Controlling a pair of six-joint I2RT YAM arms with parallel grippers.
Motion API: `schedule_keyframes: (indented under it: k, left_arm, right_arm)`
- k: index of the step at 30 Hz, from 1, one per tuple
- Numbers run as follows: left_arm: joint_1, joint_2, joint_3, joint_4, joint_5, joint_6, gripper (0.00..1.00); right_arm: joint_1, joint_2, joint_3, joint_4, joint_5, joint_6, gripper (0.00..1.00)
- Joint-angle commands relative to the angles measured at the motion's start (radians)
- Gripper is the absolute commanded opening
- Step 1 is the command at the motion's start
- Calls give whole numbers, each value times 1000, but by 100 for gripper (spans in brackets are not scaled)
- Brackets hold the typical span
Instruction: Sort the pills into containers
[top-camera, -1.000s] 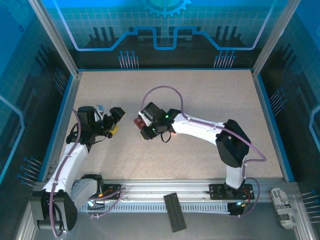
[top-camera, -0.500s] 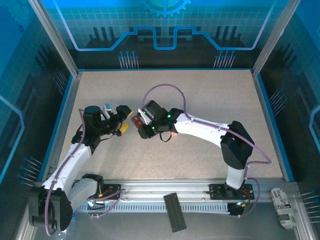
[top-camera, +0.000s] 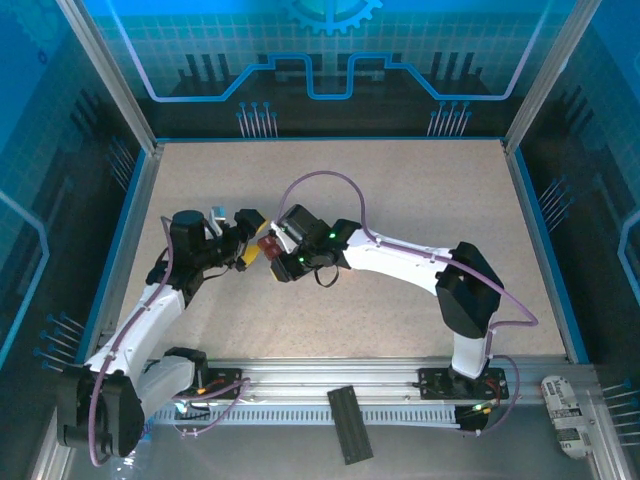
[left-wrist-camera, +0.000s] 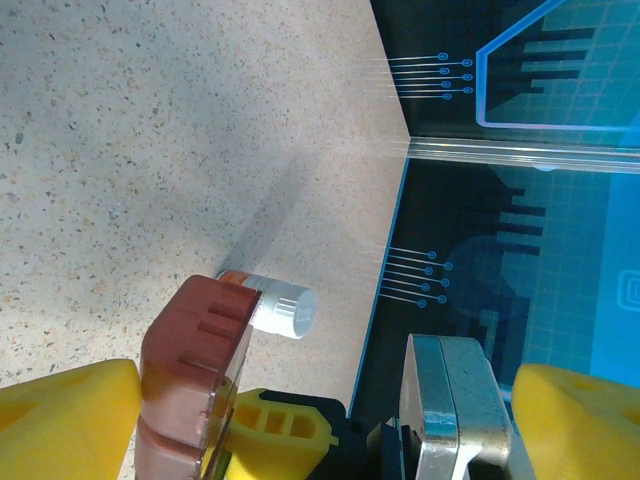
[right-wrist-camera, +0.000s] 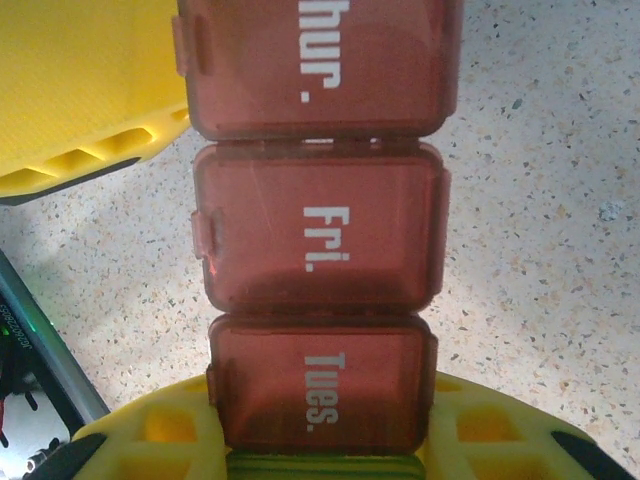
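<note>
The containers are a strip of dark red lidded boxes marked "Thur.", "Fri." and "Tues.", with a green one at the near end. My right gripper is shut on the strip at the "Tues." box and holds it above the table; from above the containers show at its tip. My left gripper stands open. The containers lie inside its gap, close to its left finger. In the top view the left gripper sits right against the strip. The pills are out of view.
A small white bottle with an orange band and white cap lies on the speckled table behind the strip. The blue-edged side wall runs close by. A black bar lies on the front rail.
My left gripper has swung right to meet the strip. The right gripper has carried the containers a little left toward it. Both now meet near the table's left centre.
</note>
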Motion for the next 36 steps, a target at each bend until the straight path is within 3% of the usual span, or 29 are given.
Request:
schedule_keyframes:
  k: [1, 26, 36]
  left_arm:
    - [-16, -2, 15, 40, 15, -23, 96]
    - [-28, 9, 27, 2, -5, -7, 95]
    - [-28, -47, 21, -117, -81, 48, 95]
  right_arm:
    - [21, 28, 22, 2, -3, 2, 14]
    - [16, 38, 16, 10, 1, 9, 13]
    - [6, 36, 16, 14, 3, 14, 10]
